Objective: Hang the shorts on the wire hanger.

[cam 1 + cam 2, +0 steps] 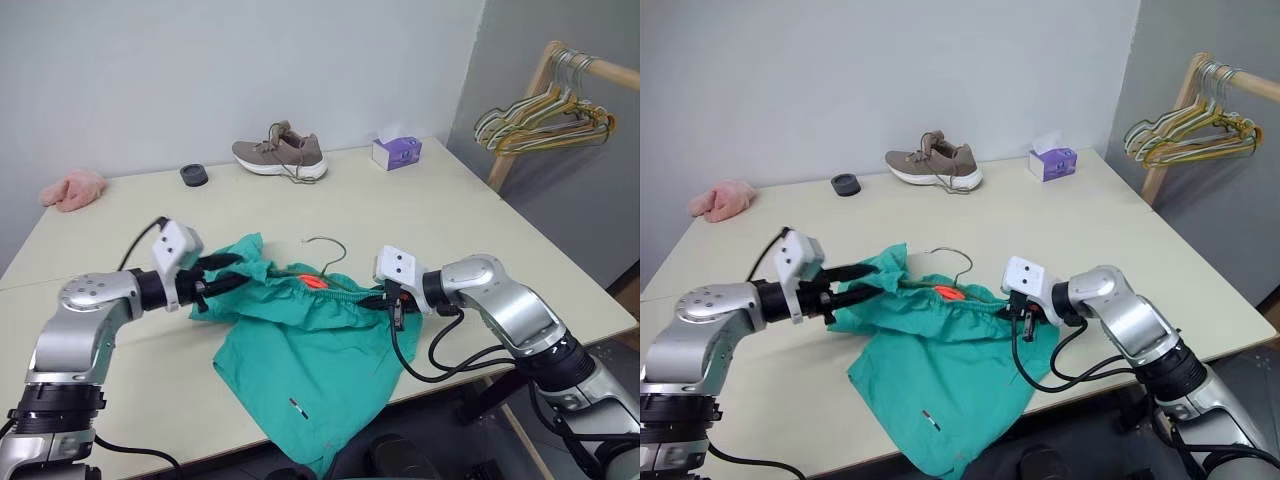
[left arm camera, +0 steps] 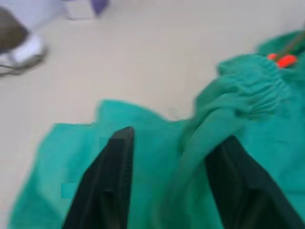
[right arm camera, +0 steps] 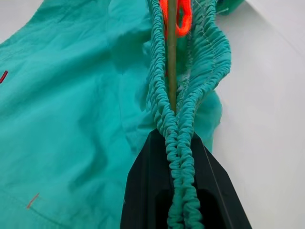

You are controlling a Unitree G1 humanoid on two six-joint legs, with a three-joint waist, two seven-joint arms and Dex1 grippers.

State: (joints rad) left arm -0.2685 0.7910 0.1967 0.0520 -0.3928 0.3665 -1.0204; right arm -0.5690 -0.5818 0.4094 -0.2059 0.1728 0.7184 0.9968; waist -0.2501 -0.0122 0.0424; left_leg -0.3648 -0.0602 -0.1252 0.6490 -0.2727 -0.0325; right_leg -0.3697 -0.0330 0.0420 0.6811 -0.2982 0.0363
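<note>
- We see the shorts (image 1: 300, 345) lying on the table (image 1: 450, 210) near its front edge, one leg hanging over it.
- The wire hanger (image 1: 327, 262) sits inside the waistband, its hook sticking out on the far side.
- Our right tool (image 3: 181, 157) is clamped tight on the gathered waistband, with the hanger's wire running between the folds.
- Our left tool (image 2: 174, 157) stands with its fingers apart at the other end of the waistband, a fold of cloth between them.
</note>
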